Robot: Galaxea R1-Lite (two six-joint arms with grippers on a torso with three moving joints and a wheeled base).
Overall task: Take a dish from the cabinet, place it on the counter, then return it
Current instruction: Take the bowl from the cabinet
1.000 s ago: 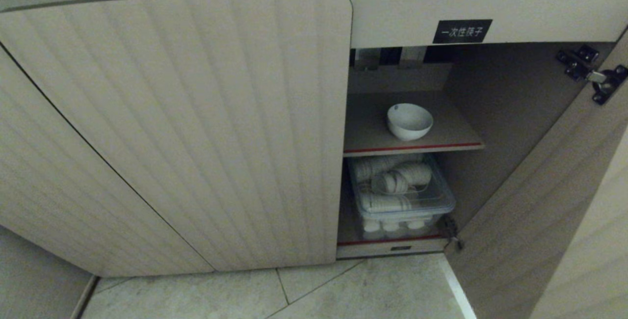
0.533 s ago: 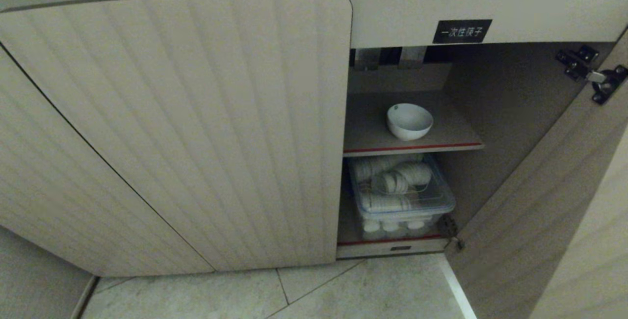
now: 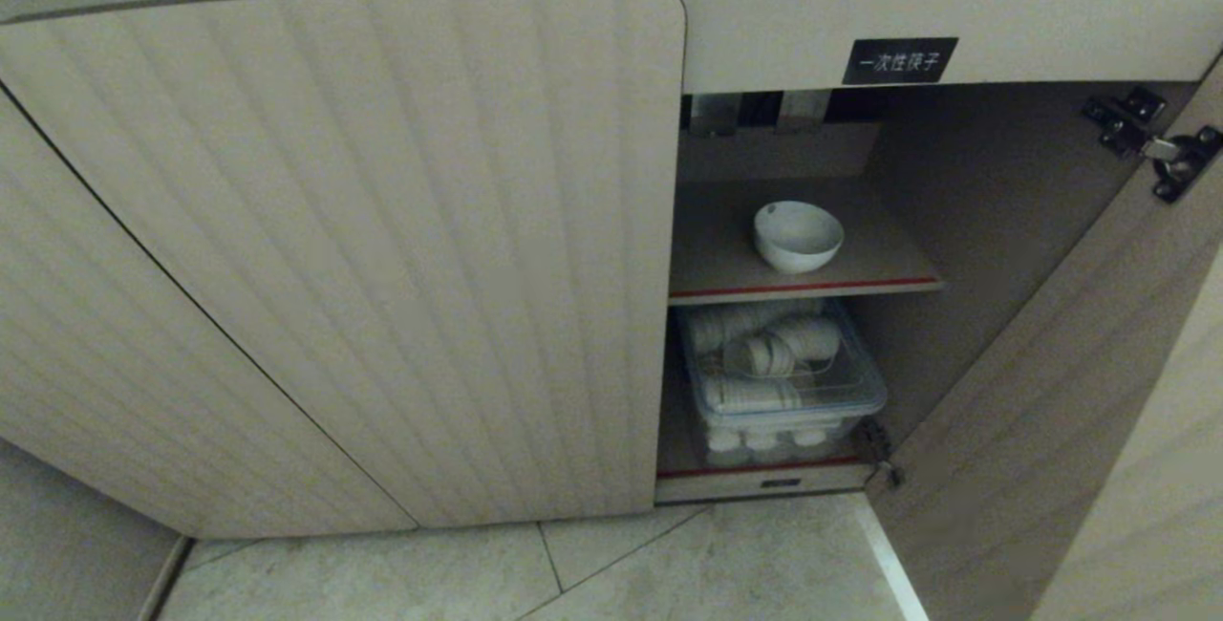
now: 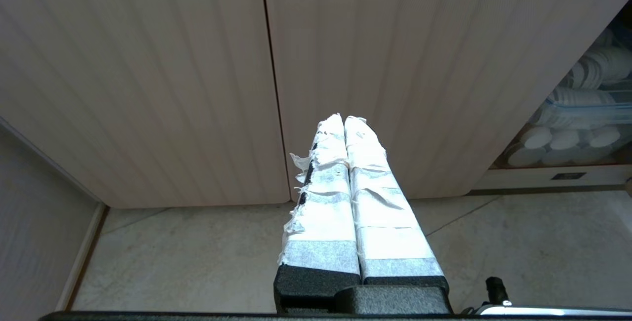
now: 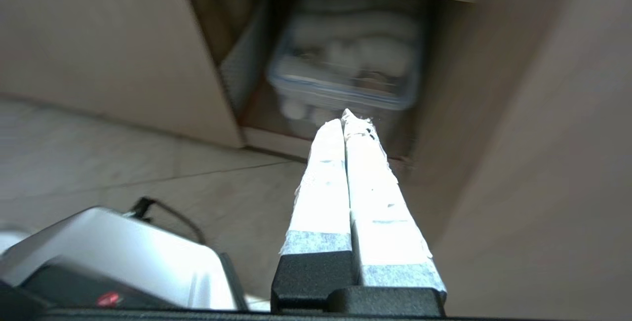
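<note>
Dish [image 3: 798, 236] retrieval is only beginning: right gripper [image 5: 344, 119], fingers pressed together and empty, points toward the open cabinet [image 3: 783, 19]. Next it must spread and reach the upper shelf [image 3: 889, 263], where the dish stands near the front edge.

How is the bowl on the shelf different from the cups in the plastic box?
The bowl stands alone and upright on the upper shelf; the cups lie stacked on their sides, below. The bowl sits bare; the cups are packed in a clear box. Both are white.
</note>
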